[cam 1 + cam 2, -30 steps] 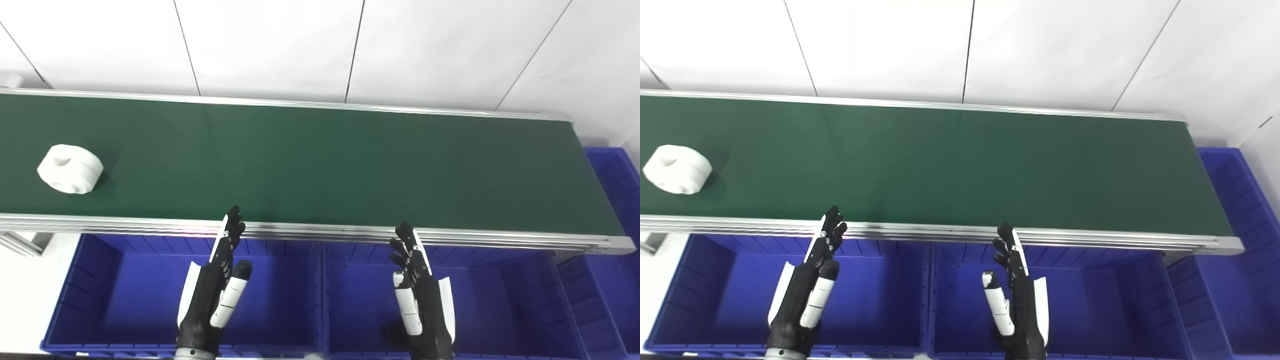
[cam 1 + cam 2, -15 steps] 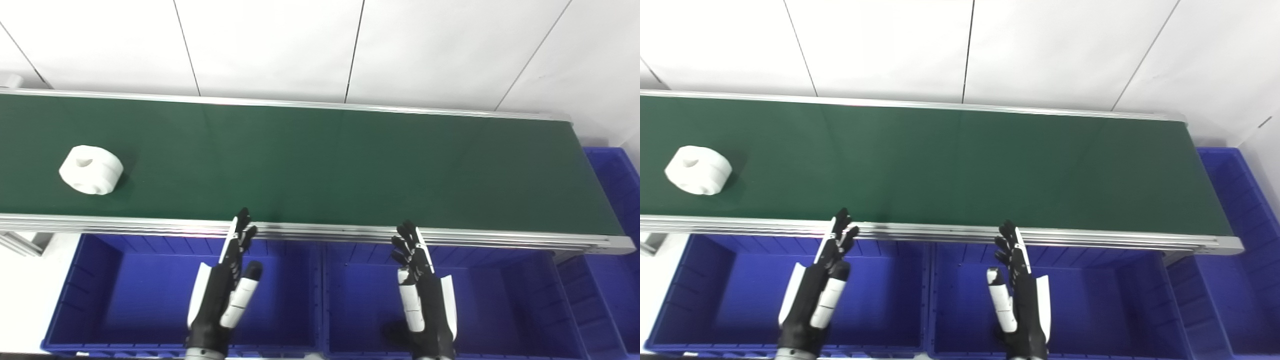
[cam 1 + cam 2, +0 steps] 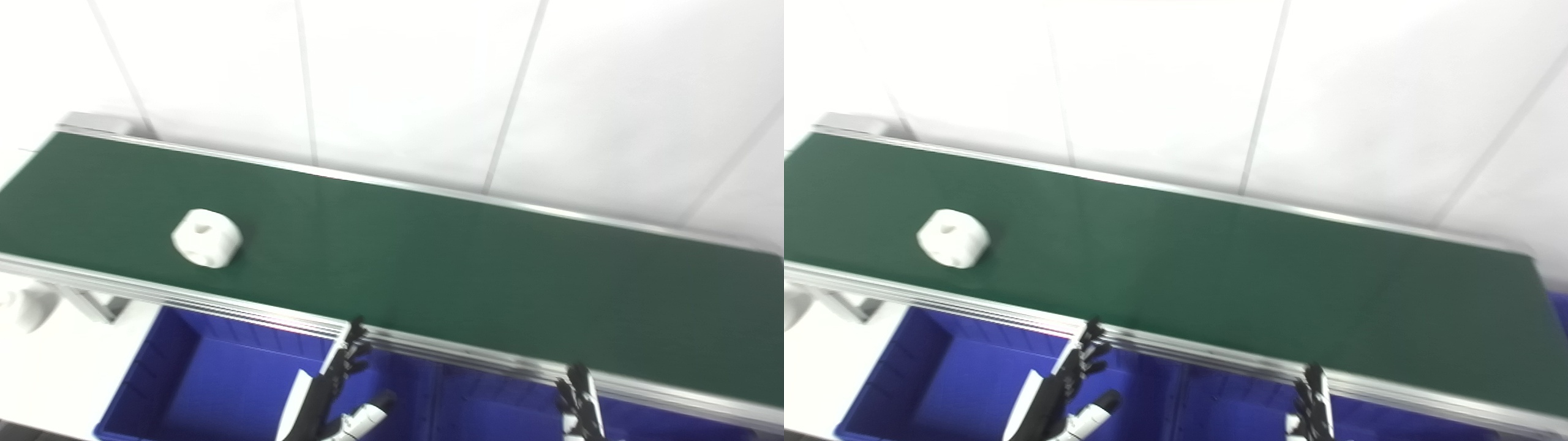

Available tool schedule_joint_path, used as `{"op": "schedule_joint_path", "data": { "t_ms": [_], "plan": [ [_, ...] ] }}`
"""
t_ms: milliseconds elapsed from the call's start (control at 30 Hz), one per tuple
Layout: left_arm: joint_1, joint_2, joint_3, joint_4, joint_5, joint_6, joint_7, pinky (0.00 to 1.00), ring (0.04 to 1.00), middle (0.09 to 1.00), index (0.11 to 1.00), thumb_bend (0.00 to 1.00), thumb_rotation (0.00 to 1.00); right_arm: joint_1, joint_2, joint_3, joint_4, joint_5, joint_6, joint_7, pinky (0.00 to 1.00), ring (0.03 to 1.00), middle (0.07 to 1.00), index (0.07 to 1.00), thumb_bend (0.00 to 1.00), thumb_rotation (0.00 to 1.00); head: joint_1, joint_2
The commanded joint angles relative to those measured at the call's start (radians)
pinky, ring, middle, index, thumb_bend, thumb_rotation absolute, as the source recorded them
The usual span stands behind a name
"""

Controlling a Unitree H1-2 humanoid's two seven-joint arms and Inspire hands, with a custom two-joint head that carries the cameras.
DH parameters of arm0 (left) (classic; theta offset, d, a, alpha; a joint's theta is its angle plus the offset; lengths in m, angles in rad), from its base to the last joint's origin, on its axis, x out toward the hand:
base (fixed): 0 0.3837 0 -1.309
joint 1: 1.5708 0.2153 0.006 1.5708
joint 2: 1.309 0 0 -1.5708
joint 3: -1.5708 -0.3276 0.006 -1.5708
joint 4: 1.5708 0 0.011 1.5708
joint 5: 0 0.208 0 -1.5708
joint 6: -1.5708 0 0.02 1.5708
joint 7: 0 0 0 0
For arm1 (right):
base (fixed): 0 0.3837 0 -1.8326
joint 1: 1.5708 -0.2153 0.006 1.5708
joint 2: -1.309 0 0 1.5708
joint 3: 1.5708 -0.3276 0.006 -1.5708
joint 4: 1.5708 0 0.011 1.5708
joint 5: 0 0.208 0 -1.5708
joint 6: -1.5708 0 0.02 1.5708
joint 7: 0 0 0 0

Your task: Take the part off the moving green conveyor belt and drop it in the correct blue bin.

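Note:
A white ring-shaped part [image 3: 206,238] with a hole in its top lies on the green conveyor belt [image 3: 465,269], toward its left end; it also shows in the right eye view [image 3: 953,238]. My left hand [image 3: 334,398] is open and empty, fingers pointing up at the belt's near rail, above a blue bin [image 3: 202,380]. It is well to the right of and nearer than the part. Only the fingertips of my right hand [image 3: 579,398] show at the bottom edge; they look spread and hold nothing.
The belt's aluminium rails [image 3: 257,309] run along its near and far sides. A second blue bin [image 3: 490,410] sits under the rail between the hands. A white tiled wall [image 3: 392,79] stands behind the belt.
The camera has tilted up and turned left, so the whole picture has shifted. The part has travelled to the right along the belt. Both hands stay open and now sit lower in the picture.

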Motion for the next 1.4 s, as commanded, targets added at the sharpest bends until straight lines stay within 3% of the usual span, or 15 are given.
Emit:
{"op": "schedule_joint_path", "data": {
  "t_ms": [0, 100, 200, 333, 467, 533, 633, 700, 833, 967, 1067, 1300, 1367],
  "plan": [
    [-0.009, -0.091, -0.06, 0.016, 0.009, -0.048, 0.025, 0.84, 0.896, 0.951, 0.953, 0.61, 0.7, -0.01, -0.014, -0.011, 0.008, 0.023, -0.084, 0.015, 0.97, 0.969, 0.996, 1.0, 0.53, 1.0, 0.02, -0.012],
    [-0.017, -0.095, -0.062, 0.031, 0.006, -0.065, 0.034, 0.82, 0.891, 0.939, 0.934, 0.62, 0.66, -0.025, -0.015, -0.023, 0.051, 0.03, -0.117, 0.014, 0.98, 0.969, 0.994, 1.0, 0.54, 1.0, 0.045, -0.034],
    [-0.032, -0.088, -0.061, 0.018, 0.008, -0.078, 0.034, 0.78, 0.861, 0.896, 0.903, 0.6, 0.57, -0.033, -0.013, -0.03, 0.067, 0.027, -0.12, 0.018, 0.98, 0.98, 1.0, 1.0, 0.52, 1.0, 0.056, -0.045],
    [-0.073, -0.056, -0.046, -0.033, 0.036, -0.093, 0.025, 0.71, 0.819, 0.855, 0.877, 0.68, 0.53, -0.034, -0.01, -0.033, 0.07, 0.027, -0.106, 0.022, 1.0, 0.995, 1.0, 1.0, 0.45, 1.0, 0.058, -0.057],
    [-0.199, 0.028, 0.01, -0.091, 0.141, -0.106, 0.013, 0.6, 0.753, 0.791, 0.82, 0.78, 0.5, -0.044, -0.009, -0.035, 0.08, 0.03, -0.111, 0.028, 1.0, 1.0, 1.0, 1.0, 0.46, 1.0, 0.061, -0.062],
    [-0.279, 0.071, 0.056, -0.097, 0.194, -0.099, 0.018, 0.59, 0.747, 0.772, 0.778, 0.84, 0.51, -0.05, -0.006, -0.034, 0.083, 0.029, -0.11, 0.03, 1.0, 1.0, 1.0, 1.0, 0.45, 1.0, 0.063, -0.065],
    [-0.405, 0.14, 0.114, -0.037, 0.366, -0.173, 0.112, 0.64, 0.746, 0.722, 0.71, 0.89, 0.57, -0.06, -0.002, -0.034, 0.098, 0.025, -0.13, 0.027, 1.0, 1.0, 1.0, 1.0, 0.42, 1.0, 0.06, -0.066],
    [-0.466, 0.184, 0.132, -0.001, 0.469, -0.187, 0.151, 0.81, 0.827, 0.775, 0.759, 0.85, 0.59, -0.062, 0.003, -0.034, 0.102, 0.017, -0.136, 0.024, 1.0, 0.999, 1.0, 1.0, 0.39, 1.0, 0.055, -0.064],
    [-0.545, 0.251, 0.147, 0.06, 0.545, -0.19, 0.181, 0.89, 0.866, 0.813, 0.79, 0.87, 0.55, -0.055, 0.01, -0.028, 0.085, 0.011, -0.121, 0.028, 1.0, 0.997, 1.0, 1.0, 0.37, 1.0, 0.043, -0.056],
    [-0.647, 0.341, 0.151, 0.18, 0.603, -0.21, 0.194, 0.87, 0.846, 0.815, 0.776, 0.95, 0.48, -0.047, 0.014, -0.024, 0.07, 0.007, -0.113, 0.031, 1.0, 0.982, 1.0, 1.0, 0.41, 1.0, 0.029, -0.046],
    [-0.689, 0.393, 0.141, 0.238, 0.606, -0.191, 0.155, 0.86, 0.847, 0.829, 0.785, 0.96, 0.47, -0.044, 0.023, -0.02, 0.064, 0.006, -0.117, 0.029, 1.0, 0.976, 1.0, 1.0, 0.44, 1.0, 0.014, -0.03],
    [-0.749, 0.457, 0.117, 0.348, 0.607, -0.156, 0.117, 0.8, 0.815, 0.808, 0.764, 1.0, 0.37, -0.037, 0.03, -0.012, 0.041, 0.017, -0.105, 0.041, 0.99, 0.977, 1.0, 1.0, 0.51, 1.0, 0.002, -0.014],
    [-0.767, 0.472, 0.111, 0.403, 0.613, -0.156, 0.123, 0.79, 0.812, 0.802, 0.757, 1.0, 0.37, -0.041, 0.036, -0.012, 0.053, 0.023, -0.13, 0.036, 0.98, 0.972, 0.998, 1.0, 0.53, 1.0, -0.003, -0.008]
  ]
}}
